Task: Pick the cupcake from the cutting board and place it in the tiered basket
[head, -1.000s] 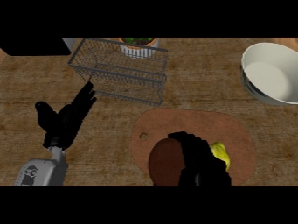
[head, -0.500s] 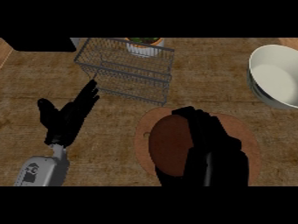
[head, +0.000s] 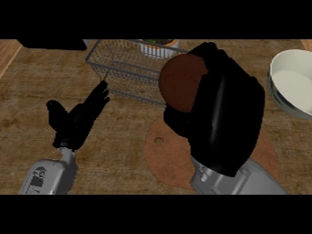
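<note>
Wire metal basket (head: 121,64), glossy white bowl (head: 303,89), wooden counter (head: 23,105)

A white bowl (head: 301,89) sits on the wooden tabletop (head: 23,96) at the right; a small potted plant (head: 159,45) stands at the far edge.

Glossy black right hand (head: 222,114), black left hand (head: 77,119); grey forearms.
</note>
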Tool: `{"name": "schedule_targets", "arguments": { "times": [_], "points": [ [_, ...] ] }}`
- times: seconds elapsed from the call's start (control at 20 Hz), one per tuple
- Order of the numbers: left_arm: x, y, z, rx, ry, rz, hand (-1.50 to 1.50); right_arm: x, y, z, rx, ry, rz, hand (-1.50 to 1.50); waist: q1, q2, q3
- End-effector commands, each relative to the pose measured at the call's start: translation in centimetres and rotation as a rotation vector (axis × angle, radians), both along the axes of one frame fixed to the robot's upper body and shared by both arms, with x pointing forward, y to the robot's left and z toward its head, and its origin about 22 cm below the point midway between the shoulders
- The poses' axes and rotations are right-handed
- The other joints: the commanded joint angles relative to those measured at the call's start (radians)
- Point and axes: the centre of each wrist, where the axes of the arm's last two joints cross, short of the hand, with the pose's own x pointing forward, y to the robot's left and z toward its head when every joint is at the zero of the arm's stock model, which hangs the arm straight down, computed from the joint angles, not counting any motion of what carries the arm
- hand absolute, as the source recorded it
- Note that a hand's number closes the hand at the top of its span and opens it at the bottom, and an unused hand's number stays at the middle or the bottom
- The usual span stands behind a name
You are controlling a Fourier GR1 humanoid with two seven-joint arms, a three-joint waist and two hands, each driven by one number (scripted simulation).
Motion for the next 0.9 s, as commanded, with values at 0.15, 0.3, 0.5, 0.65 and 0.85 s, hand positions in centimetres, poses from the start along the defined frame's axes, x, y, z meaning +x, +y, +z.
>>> {"name": "schedule_targets", "arguments": {
  "times": [0.15,0.3,0.5,0.65,0.85],
  "points": [
    [0.0,-0.4,0.3,0.008,-0.007,-0.025,0.0,6.1,2.3,4.2,0.131,0.124,-0.17,1.5,0.019,0.006,0.002],
    [0.2,-0.8,-0.7,0.005,-0.003,-0.024,0.0,8.1,3.5,4.6,0.158,0.124,-0.145,1.5,0.022,0.012,0.002],
    [0.5,-0.1,0.3,0.003,-0.011,-0.034,0.0,11.2,3.7,4.0,0.178,0.137,-0.131,1.5,0.029,0.016,0.003],
    [0.7,-2.0,0.4,0.008,-0.025,-0.042,0.0,13.3,3.0,3.2,0.215,0.153,-0.14,1.5,0.032,0.021,0.003],
    [1.0,-3.0,0.9,-0.002,-0.026,-0.07,0.0,13.8,1.5,3.4,0.447,0.042,-0.064,1.5,0.059,0.031,0.005]
  ]
}}
